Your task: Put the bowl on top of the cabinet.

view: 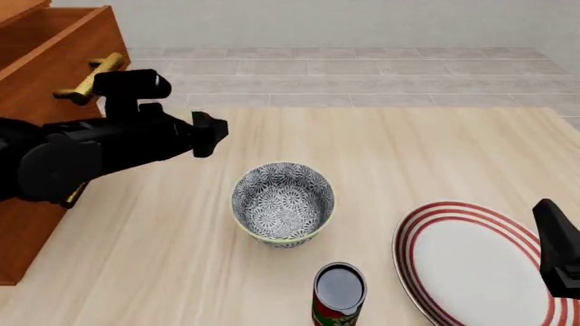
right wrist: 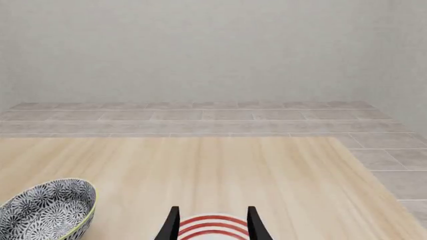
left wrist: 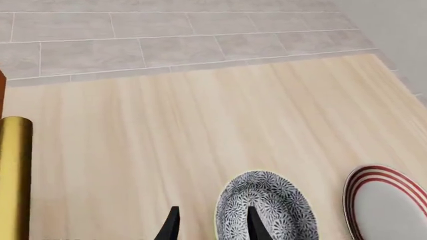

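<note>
The bowl (view: pixel 282 202) with its grey-blue floral pattern stands upright on the table's middle; it also shows in the left wrist view (left wrist: pixel 273 200) and the right wrist view (right wrist: pixel 47 210). The reddish-brown cabinet (view: pixel 50 47) rises at the far left, with a gold bar handle (view: pixel 91 76). My left gripper (view: pixel 208 134) hovers left of and beyond the bowl, apart from it, open and empty (left wrist: pixel 213 230). My right gripper (right wrist: pixel 213 231) stands open over the plate at the near right and holds nothing.
A flat white plate with red rings (view: pixel 471 265) lies at the near right. A dark can with a red and green label (view: pixel 340 293) stands just in front of the bowl. A gold handle (left wrist: pixel 15 175) is close beside the left gripper.
</note>
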### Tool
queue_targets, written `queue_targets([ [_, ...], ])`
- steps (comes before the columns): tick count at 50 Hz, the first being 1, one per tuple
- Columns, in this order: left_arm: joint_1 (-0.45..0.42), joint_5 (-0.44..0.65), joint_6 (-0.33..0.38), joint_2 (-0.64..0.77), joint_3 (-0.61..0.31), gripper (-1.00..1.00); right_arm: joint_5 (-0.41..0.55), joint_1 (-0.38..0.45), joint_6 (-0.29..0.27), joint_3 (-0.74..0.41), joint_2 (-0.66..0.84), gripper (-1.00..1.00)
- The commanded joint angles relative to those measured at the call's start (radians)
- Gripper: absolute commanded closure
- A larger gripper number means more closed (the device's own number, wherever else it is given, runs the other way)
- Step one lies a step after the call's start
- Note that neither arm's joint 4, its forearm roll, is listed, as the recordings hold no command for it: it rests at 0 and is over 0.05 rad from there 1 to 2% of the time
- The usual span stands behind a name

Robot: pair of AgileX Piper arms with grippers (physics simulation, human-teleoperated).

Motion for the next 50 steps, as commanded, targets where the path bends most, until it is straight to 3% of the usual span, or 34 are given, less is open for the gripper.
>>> queue_targets([
  [1, -0.017, -0.027, 0.005, 0.048, 0.018, -1.0, 0.001, 0.0, 0.0, 0.0, -0.002, -1.0],
  [19, -0.028, -0.137, 0.023, 0.164, 0.073, -1.0, 0.001, 0.0, 0.0, 0.0, -0.001, -1.0],
  [50, -0.033, -0.221, 0.036, 0.295, 0.081, -1.0, 0.001, 0.0, 0.0, 0.0, -0.001, -1.0],
])
